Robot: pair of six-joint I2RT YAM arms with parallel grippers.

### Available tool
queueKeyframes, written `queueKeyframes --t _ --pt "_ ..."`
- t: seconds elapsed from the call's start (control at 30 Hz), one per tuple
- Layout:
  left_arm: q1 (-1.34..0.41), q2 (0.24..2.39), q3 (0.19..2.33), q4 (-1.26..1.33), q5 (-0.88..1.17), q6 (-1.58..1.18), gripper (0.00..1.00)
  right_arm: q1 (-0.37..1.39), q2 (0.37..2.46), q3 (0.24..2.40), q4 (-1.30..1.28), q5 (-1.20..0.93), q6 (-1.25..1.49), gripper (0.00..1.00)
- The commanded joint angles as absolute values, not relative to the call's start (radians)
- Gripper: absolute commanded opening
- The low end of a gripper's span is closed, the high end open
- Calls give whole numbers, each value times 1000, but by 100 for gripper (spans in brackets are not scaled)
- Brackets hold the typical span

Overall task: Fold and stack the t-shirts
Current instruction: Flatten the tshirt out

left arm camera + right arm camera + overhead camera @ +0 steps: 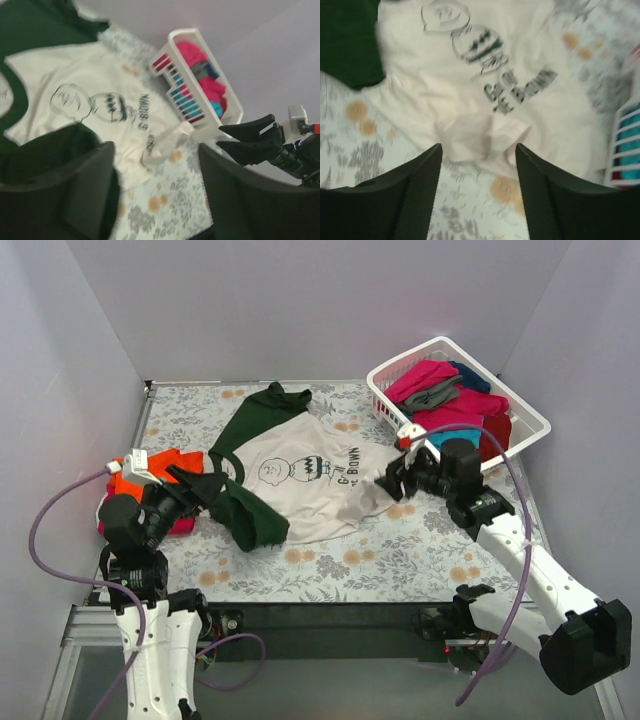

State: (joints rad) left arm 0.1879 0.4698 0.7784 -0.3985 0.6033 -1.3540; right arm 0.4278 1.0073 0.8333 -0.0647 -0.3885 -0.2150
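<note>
A cream-white t-shirt point(300, 475) with dark green sleeves and a cartoon-face print lies spread face up mid-table. Its lower right hem corner point(480, 132) is crumpled and folded over. My right gripper point(392, 478) hovers open just before that corner, with nothing between its fingers point(420, 175). My left gripper point(210, 487) is open beside the near green sleeve point(250, 515) and holds nothing; in the left wrist view cream cloth and table cover show between its jaws point(155, 165). Orange and red t-shirts point(165, 458) lie at the left edge, partly hidden by the left arm.
A white slatted basket point(385, 390) at the back right holds magenta, grey, teal, navy and red shirts point(450, 400). A grey floral cover point(400, 550) lies over the table. Grey walls close in the left, back and right sides.
</note>
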Motion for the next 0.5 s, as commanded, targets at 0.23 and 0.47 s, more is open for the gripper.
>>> queueKeyframes --t 0.23,0.47 --pt "189 371 948 -643 569 -1333 87 548 732 683 -44 -318 -8 69" --pt "190 480 717 -367 561 -1378 88 548 951 703 -31 -88 37 67"
